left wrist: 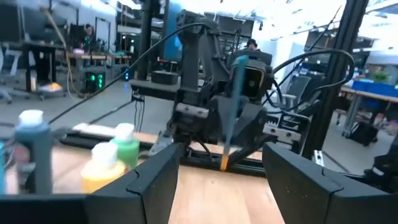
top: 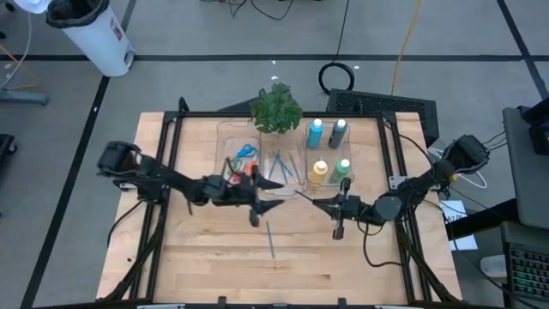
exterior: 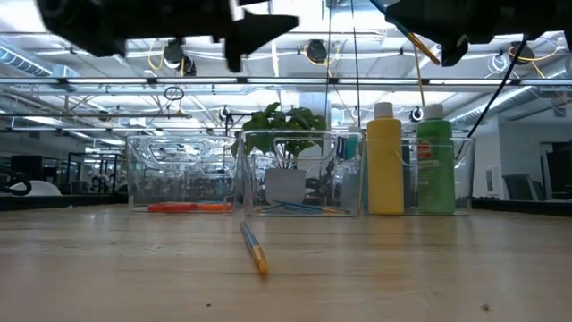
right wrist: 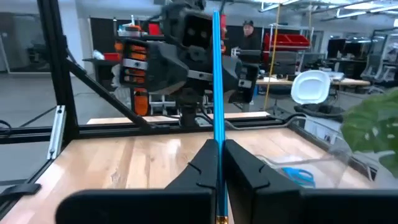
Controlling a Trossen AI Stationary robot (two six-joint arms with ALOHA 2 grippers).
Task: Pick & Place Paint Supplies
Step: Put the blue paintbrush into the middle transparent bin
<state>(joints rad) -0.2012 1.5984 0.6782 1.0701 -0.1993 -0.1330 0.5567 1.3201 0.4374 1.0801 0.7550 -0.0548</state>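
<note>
My right gripper [right wrist: 219, 163] hovers above the table's middle [top: 326, 205], shut on a thin blue brush [right wrist: 216, 74] with an orange end. My left gripper [left wrist: 221, 180] is open and holds nothing; it hangs in the air facing the right one [top: 268, 190], in front of the bins. A second blue brush [top: 270, 239] lies flat on the table, nearer the front edge [exterior: 255, 249]. Scissors [top: 244, 159] lie in the left bin and several brushes [top: 283, 169] in the middle bin. The bottles [top: 330, 154] stand in the right bin. My right gripper pinches the blue brush's shaft [right wrist: 218, 140] between its two fingers, not far from the orange end [left wrist: 224, 163]. The fingers come level from the table's right and lie across the brush. It is lifted clear and stands nearly upright, orange end down.
Three clear bins [top: 225, 137] sit in a row at the table's far side, with a leafy plant [top: 276, 109] behind the middle one. The black frame rails [top: 171, 146] run along the table's left and right sides. Bare wood [top: 214, 257] lies toward the near edge.
</note>
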